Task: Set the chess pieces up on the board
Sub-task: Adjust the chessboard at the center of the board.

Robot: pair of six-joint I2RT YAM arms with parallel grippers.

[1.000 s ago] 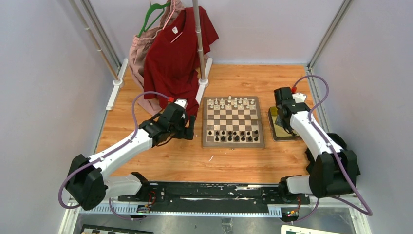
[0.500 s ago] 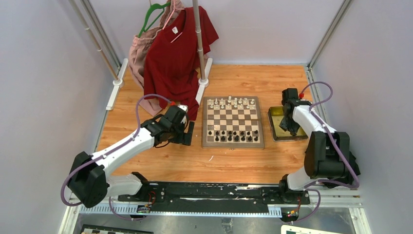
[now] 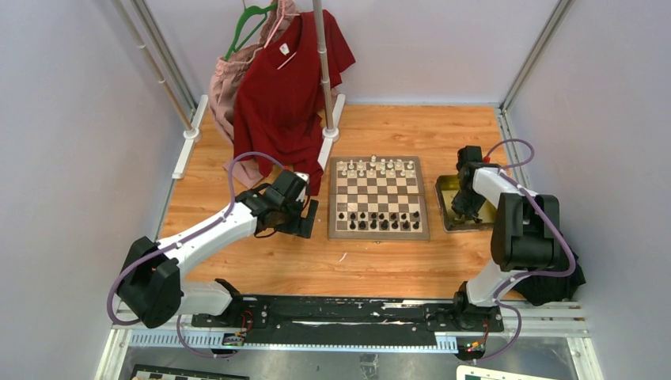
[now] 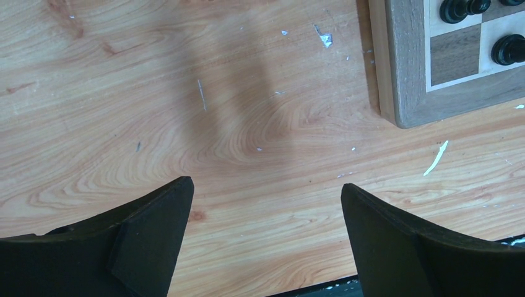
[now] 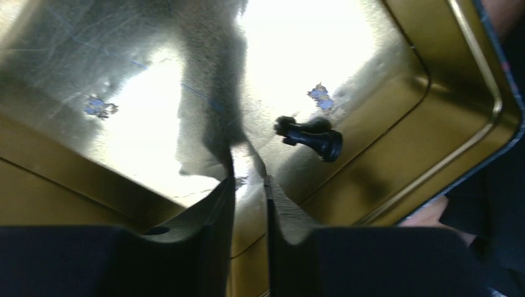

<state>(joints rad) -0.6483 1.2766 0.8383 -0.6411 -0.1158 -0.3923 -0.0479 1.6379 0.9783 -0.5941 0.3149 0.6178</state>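
The right fingers (image 5: 204,216), narrowed to an empty slit, have dropped into the gold tray (image 5: 458,74) beside a fallen black rook (image 5: 311,137), likely next for the board (image 3: 379,198); the left fingers (image 4: 148,235) hang spread.

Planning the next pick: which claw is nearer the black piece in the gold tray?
Right. The right claw hovers in the tray beside the piece; the left claw is over the table beyond the board.

A lab robot test cell: two white arms (image 3: 207,237) bolted to a black rail (image 3: 340,310) at the near edge of the table (image 3: 380,265). Plain grey walls (image 3: 71,158) and metal frame posts (image 3: 162,63) box it in.
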